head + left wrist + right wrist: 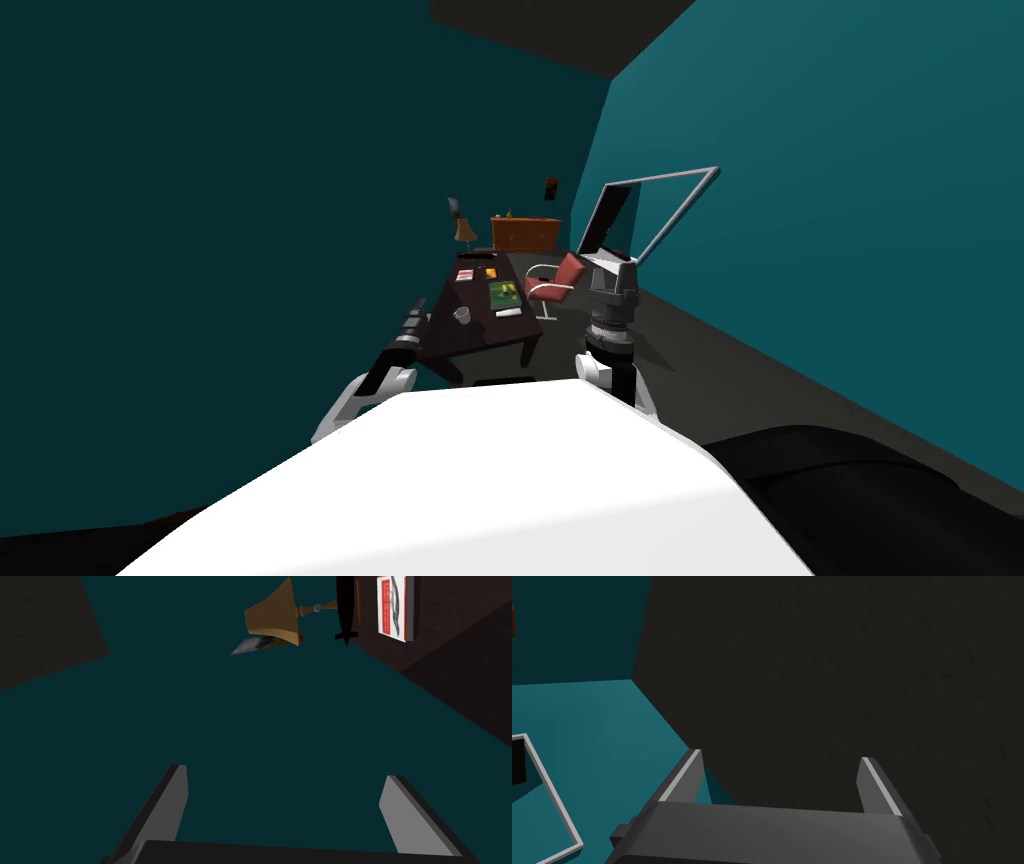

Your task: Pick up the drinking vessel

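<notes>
Teal room, dark desk (pixel 490 335) with a small cup (pixel 462 314) near the left hand (pixel 285 772), off to its right. Both hands wide open, empty; right hand (pixel 779 754) raised. Cup probably light, rigid, slick: pinch across its walls.

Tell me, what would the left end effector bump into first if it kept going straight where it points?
Probably the dark teal wall, straight ahead of the left end effector. The lamp lies off to the side of that line, though depth is hard to judge.
</notes>
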Robot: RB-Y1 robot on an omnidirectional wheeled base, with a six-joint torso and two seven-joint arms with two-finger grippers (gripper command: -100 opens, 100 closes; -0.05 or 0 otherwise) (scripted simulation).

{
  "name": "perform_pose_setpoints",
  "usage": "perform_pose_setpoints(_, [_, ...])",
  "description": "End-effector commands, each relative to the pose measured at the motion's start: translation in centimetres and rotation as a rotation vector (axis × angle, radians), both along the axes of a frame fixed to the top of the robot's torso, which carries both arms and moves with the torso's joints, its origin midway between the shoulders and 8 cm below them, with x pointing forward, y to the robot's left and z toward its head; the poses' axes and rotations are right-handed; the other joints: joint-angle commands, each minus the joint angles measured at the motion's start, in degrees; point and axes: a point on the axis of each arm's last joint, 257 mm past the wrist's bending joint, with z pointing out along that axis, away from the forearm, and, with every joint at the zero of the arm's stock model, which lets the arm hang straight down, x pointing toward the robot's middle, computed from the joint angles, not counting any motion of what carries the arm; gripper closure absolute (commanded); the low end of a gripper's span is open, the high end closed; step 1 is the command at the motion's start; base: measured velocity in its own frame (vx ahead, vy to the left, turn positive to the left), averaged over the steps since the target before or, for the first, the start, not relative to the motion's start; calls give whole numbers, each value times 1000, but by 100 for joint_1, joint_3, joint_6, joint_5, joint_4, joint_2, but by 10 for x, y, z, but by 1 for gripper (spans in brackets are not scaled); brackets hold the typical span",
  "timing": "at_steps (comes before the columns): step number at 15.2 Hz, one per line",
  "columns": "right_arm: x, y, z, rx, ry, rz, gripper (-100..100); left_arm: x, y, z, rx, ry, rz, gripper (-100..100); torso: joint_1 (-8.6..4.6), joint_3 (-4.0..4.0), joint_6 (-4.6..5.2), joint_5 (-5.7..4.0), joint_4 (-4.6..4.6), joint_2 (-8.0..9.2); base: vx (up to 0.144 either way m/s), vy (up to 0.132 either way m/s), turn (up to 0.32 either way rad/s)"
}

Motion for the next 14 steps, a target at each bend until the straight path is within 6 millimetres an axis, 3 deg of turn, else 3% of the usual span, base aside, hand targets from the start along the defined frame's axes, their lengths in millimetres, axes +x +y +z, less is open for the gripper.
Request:
perform_pose_setpoints(1, [0, 0, 0, 0, 0, 0, 0, 1, 7, -7, -9, 30, 11, -100, 0, 0, 0, 0, 0, 0, -8, -7, -79])
perform_pose_setpoints(2, [0, 0, 0, 0, 0, 0, 0, 3, 22, -18, -27, 67, 30, -100, 1, 0, -2, 0, 0, -1, -8, -16, -201])
perform_pose_setpoints(4, [0, 0, 0, 0, 0, 0, 0, 2, 23, -25, -30, 92, 37, -100, 0, -1, 1, 0, 0, -1, -8, -10, -158])
perform_pose_setpoints(5, [0, 0, 0, 0, 0, 0, 0, 3, 39, -35, -50, 127, 59, -100, 1, -1, -3, 0, 0, -1, -8, -16, -229])
perform_pose_setpoints(7, [0, 0, 0, 0, 0, 0, 0, 2, 41, -42, -53, 153, 67, -100, -1, 0, 0, -1, 0, -1, -10, -11, -150])
perform_pose_setpoints(8, [0, 0, 0, 0, 0, 0, 0, 2, 57, -52, -76, 185, 92, -100, 1, 0, -3, 0, 0, -1, -9, -16, -227])
perform_pose_setpoints(10, [0, 0, 0, 0, 0, 0, 0, 0, 59, -60, -80, 215, 101, -100, 1, 0, 1, 0, 0, 0, -10, -10, -157])
perform_pose_setpoints(11, [0, 0, 0, 0, 0, 0, 0, -1, 76, -68, -104, 241, 127, -100, 1, 0, -3, 0, 0, 0, -9, -16, -195])
perform_pose_setpoints(13, [0, 0, 0, 0, 0, 0, 0, -3, 78, -77, -109, 276, 139, -100, 0, 0, 1, -1, 0, -1, -8, -12, -166])
perform_pose_setpoints(14, [0, 0, 0, 0, 0, 0, 0, -5, 95, -85, -136, 304, 169, -100, 1, 0, -3, 0, 0, -1, -9, -16, -241])
